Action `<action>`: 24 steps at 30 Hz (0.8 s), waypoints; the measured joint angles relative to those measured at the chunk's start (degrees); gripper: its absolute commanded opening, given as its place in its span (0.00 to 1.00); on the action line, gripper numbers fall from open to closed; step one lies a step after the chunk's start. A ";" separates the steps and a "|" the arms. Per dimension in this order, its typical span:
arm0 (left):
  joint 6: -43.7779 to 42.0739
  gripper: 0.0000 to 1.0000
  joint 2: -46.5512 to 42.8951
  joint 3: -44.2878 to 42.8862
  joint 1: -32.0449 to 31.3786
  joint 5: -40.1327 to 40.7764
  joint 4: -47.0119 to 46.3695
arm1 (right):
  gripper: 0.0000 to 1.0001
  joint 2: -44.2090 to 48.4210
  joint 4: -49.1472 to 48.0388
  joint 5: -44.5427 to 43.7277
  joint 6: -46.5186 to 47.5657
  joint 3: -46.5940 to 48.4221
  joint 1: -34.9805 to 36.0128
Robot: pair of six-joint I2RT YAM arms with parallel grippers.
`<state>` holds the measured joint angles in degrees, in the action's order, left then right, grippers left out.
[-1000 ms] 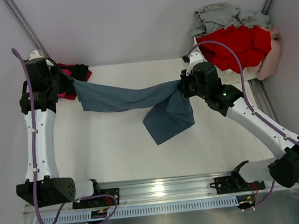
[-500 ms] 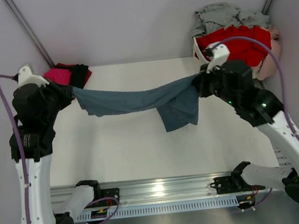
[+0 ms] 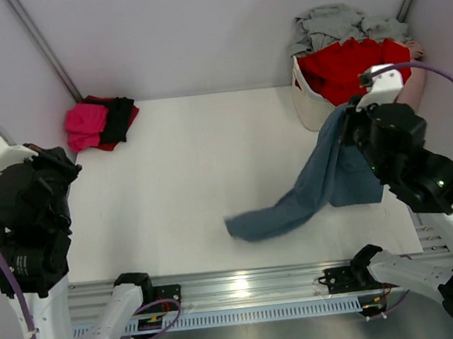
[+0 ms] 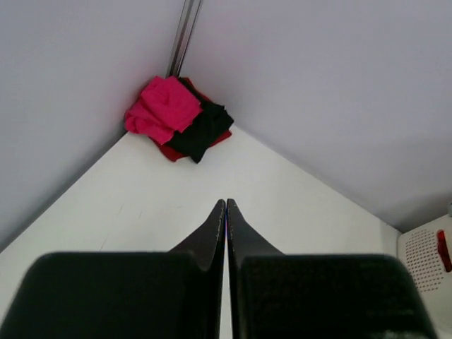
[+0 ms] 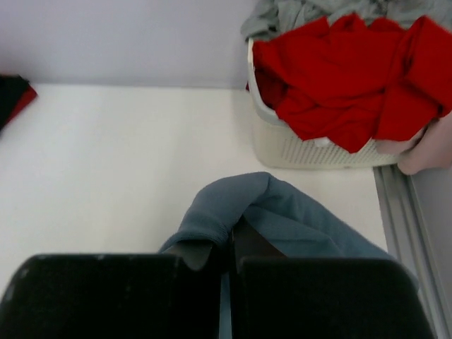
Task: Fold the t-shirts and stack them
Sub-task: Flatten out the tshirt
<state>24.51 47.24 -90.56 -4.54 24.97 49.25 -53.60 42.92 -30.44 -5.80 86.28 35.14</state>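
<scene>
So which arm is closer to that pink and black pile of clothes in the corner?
Left. The left gripper, shut and empty, hangs on the near side of the pile; the right gripper is across the table beside the basket, holding the blue-grey shirt.

The blue-grey t-shirt partly disappears behind the right arm.

Blue-grey t-shirt in right tool

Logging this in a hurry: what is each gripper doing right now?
Left gripper: closed, holding nothing.
Right gripper: closed on the blue-grey t-shirt.
</scene>
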 measured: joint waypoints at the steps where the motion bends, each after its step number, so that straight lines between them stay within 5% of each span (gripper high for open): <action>1: 0.00 0.00 -0.20 1.11 0.13 0.17 -0.28 | 0.00 -1.03 -0.04 0.55 -0.17 -1.51 0.00; 16: 4.22 0.00 3.23 22.45 0.42 -11.39 -7.13 | 0.00 -23.71 -7.76 25.51 -8.87 -13.73 3.21; 24: 4.46 0.00 3.61 22.62 0.42 -12.11 -12.20 | 0.00 -37.73 -11.10 39.54 -1.20 12.28 14.14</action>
<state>28.97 50.85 -67.94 -4.12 12.86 37.06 -91.33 31.81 9.10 -7.01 98.56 49.28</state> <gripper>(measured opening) 0.003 0.018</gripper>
